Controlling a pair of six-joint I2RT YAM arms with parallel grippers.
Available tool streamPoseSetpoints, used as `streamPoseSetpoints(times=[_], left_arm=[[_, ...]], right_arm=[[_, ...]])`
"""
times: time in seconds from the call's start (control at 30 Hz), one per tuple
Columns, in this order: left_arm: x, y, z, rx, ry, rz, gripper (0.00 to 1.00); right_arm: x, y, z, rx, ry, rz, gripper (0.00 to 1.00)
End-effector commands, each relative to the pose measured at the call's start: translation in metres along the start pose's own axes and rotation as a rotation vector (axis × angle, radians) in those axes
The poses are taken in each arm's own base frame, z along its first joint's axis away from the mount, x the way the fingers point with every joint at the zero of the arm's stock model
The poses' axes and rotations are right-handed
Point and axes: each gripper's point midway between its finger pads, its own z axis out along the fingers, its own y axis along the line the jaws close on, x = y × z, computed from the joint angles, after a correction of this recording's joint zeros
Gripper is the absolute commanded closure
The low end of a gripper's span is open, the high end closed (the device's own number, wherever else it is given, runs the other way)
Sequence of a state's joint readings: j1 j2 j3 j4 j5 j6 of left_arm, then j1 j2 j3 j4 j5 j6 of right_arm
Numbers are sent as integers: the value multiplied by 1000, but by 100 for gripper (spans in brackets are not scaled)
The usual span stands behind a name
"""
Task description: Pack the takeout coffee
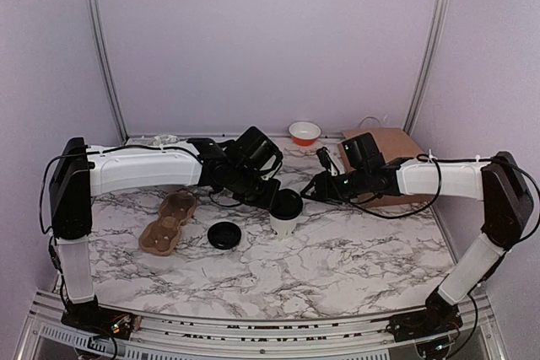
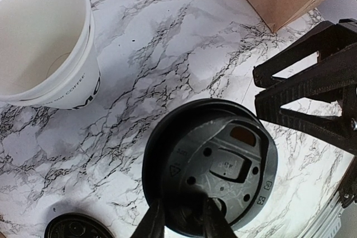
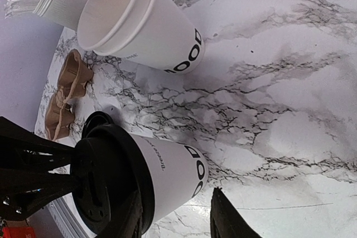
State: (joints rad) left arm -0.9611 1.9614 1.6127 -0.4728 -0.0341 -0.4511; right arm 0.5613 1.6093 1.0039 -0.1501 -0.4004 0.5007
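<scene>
Now the white paper takeout coffee cup with black lettering (image 1: 283, 225) is seen standing upright on the marble-patterned table (image 1: 337, 267). It is placed on the right-arm side of the brown moulded cardboard cup carrier (image 1: 169, 223), apart from it. A round black plastic lid (image 2: 217, 160) is seated on top of the cup. Its top is touched by the left gripper (image 2: 181, 211), both fingers slightly parted against the plastic. A loose flat black lid (image 1: 224, 235) is spotted lying between the carrier and the cup.

A second, lidless white paper cup (image 2: 44, 37) is stood on that same side of the carrier, near the lidded one but not touching it. The right gripper (image 3: 174, 204) is held at the lidded cup's flank, on the side away from the carrier. Its fingers are parted and nothing is clamped between them. Whether the cup wall is touched cannot be told. A brown paper bag (image 1: 396, 141) is set farther still from the carrier, behind the right arm.
</scene>
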Motion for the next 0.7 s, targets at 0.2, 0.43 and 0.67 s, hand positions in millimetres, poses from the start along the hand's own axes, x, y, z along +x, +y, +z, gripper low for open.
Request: streamPoseSetpoints(times=[0.2, 0.43, 0.67], left_arm=[[3, -2, 11, 10, 18, 15, 75], [3, -2, 14, 9, 20, 16, 75], [5, 0, 16, 1, 26, 18, 75]], right_arm=[[-16, 8, 3, -32, -28, -30, 60], [-5, 1, 7, -16, -6, -23, 61], [24, -14, 14, 49, 62, -19, 61]])
